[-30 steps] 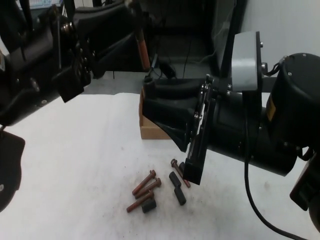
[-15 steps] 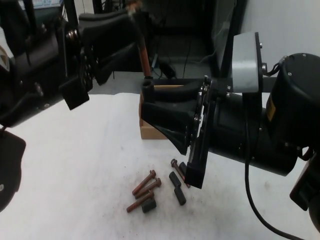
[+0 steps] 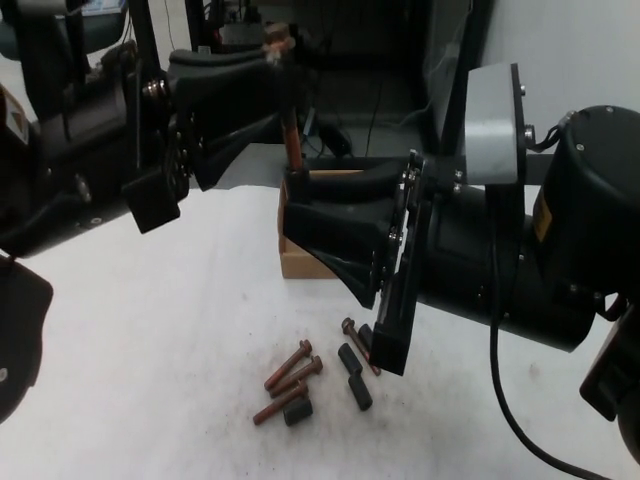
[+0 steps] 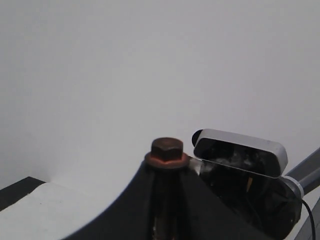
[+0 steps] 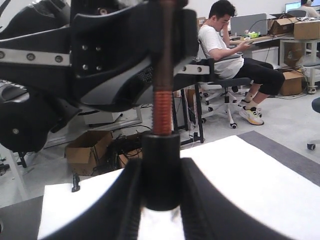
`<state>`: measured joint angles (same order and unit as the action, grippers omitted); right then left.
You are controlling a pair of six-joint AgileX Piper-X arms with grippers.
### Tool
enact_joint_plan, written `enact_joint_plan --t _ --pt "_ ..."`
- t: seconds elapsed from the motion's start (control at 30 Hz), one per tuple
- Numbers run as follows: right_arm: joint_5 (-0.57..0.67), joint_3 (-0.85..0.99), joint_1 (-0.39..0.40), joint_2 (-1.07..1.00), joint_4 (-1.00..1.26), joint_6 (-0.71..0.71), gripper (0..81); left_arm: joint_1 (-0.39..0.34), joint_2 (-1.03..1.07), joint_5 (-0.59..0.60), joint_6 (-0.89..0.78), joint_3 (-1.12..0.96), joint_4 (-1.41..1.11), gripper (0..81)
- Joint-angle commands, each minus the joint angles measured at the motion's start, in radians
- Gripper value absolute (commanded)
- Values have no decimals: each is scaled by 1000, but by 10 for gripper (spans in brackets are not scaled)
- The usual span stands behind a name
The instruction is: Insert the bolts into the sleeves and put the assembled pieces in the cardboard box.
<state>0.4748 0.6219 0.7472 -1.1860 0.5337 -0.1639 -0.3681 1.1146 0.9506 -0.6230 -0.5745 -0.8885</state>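
Observation:
My left gripper [image 3: 278, 72] is shut on a copper-coloured bolt [image 3: 290, 125] that hangs upright with its head [image 4: 166, 151] at the top, above the far side of the bench. Directly under it my right gripper [image 3: 297, 192] is shut on a black sleeve [image 5: 161, 167] that stands upright. The bolt's threaded end [image 5: 162, 112] meets the sleeve's mouth. The cardboard box [image 3: 298, 262] lies on the white bench behind and below the right gripper, partly hidden by it. Loose bolts [image 3: 290, 366] and loose black sleeves [image 3: 350, 358] lie in a cluster near the bench's front.
The right arm's bulky wrist [image 3: 500, 260] hangs over the right half of the bench. White cloth [image 3: 150, 320] covers the bench, with open room on its left. One more bolt [image 3: 360, 345] lies by the sleeves. A room with chairs and boxes lies beyond the bench.
The left arm has carried the bolt to the right, until it hangs upright over the sleeve. The right gripper stayed nearly still with its sleeve. The loose parts have not moved.

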Motion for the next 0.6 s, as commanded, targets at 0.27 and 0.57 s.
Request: enact_joint_plan --t 0.27,0.57 --pt "-1 13 -1 0 33 0 8 -4 -2 82 67 -4 163 9" --pt "-1 13 -1 0 32 0 8 -2 -2 82 -21 -4 157 615"
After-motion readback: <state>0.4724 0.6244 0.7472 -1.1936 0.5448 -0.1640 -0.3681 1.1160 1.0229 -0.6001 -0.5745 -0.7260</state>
